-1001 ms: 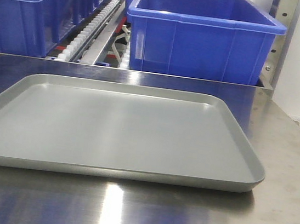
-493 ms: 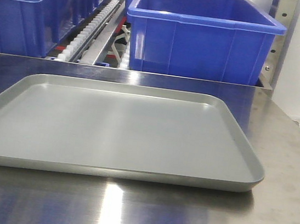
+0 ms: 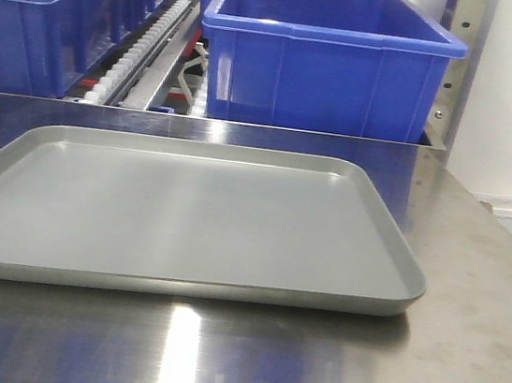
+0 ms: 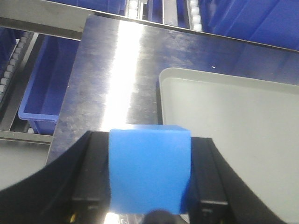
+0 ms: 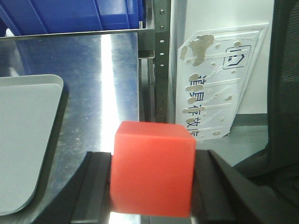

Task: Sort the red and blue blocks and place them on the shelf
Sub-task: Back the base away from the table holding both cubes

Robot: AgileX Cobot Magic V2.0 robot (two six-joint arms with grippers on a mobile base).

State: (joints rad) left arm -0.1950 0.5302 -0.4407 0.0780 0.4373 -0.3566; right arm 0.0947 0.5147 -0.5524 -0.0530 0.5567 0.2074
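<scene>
My left gripper is shut on the blue block and holds it above the steel table's left part, beside the grey tray's left edge. My right gripper is shut on the red block and holds it above the table's right edge. The shelf, a steel rack with white roller rails, stands behind the table in the front view. It also shows in the left wrist view. Neither gripper nor block shows in the front view.
A shallow grey tray lies on the shiny steel table. Large blue bins sit on the rack. A perforated steel upright and a white sheet with printed marks stand right of the table.
The front view has shifted: the tray, bins and rack sit further left in the frame than a second ago. No gripper entered that view.
</scene>
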